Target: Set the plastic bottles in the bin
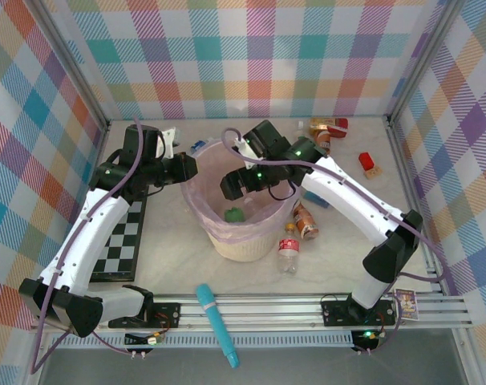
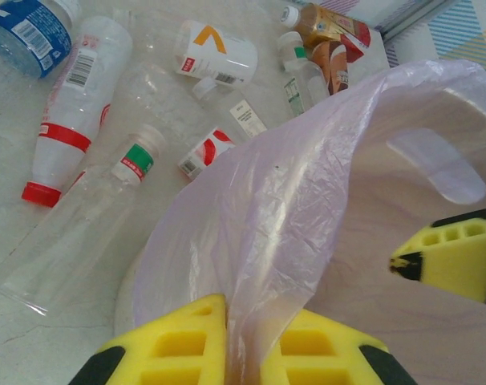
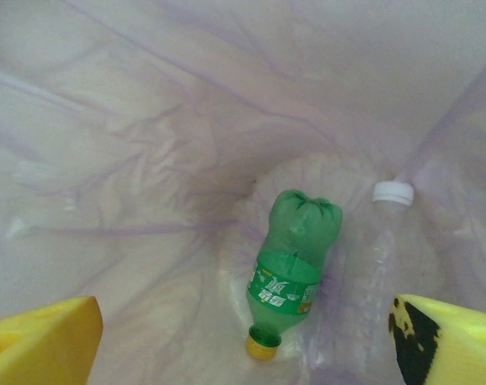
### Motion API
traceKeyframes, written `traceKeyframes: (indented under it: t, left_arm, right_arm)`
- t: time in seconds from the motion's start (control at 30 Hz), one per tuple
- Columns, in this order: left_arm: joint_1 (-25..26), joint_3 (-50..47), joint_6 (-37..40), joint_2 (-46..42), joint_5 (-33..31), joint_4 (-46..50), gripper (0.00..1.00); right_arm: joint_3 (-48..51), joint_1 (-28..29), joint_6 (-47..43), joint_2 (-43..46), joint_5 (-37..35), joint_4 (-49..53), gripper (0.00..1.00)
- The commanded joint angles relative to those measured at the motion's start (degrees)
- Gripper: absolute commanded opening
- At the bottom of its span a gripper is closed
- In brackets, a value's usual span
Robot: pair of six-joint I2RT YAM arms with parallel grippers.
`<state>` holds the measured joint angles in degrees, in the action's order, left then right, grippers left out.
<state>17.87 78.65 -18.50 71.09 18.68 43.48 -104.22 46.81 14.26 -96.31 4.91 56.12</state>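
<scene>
The bin (image 1: 263, 241) stands mid-table, lined with a pink-lilac bag (image 2: 307, 176). My left gripper (image 1: 189, 168) is at its left rim, and the left gripper (image 2: 247, 353) is shut on a fold of the bag. My right gripper (image 1: 233, 186) hangs open over the bin's mouth, and the right gripper (image 3: 247, 345) holds nothing. Inside lie a green bottle (image 3: 295, 265) with a yellow cap and a clear white-capped bottle (image 3: 383, 249). On the table lie a red-capped bottle (image 1: 289, 252), an orange-brown one (image 1: 305, 221), a red-white one (image 2: 70, 104) and a blue-labelled one (image 2: 26, 28).
More bottles (image 1: 323, 132) lie at the back right near a small red block (image 1: 370, 164). A long teal stick (image 1: 217, 325) rests across the front rail. A checkerboard (image 1: 123, 249) lies under the left arm. One right fingertip (image 2: 455, 261) shows inside the bin.
</scene>
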Motion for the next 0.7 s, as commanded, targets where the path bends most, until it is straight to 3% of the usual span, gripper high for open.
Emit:
traceKeyframes:
  t: [0.0,0.2,0.43,0.67]
  left_arm:
    - [0.41,1.44,-1.08,0.11,1.1,1.43,0.11]
    - [0.41,1.46,-1.68,0.12,0.76,0.82,0.09]
    - [0.5,1.99,-2.28,0.54,-0.3,0.56,0.06]
    - [0.68,2.51,-2.93,0.89,-1.37,0.23,0.03]
  right_arm:
    - [-5.61,-1.19,-3.32,5.24,2.12,-2.8,0.93]
    - [-5.68,-8.92,-2.24,8.9,0.22,-4.29,0.93]
    - [1.35,-26.99,6.34,9.85,0.67,-8.28,0.99]
    - [10.52,-43.95,23.52,2.94,9.76,-23.63,0.99]
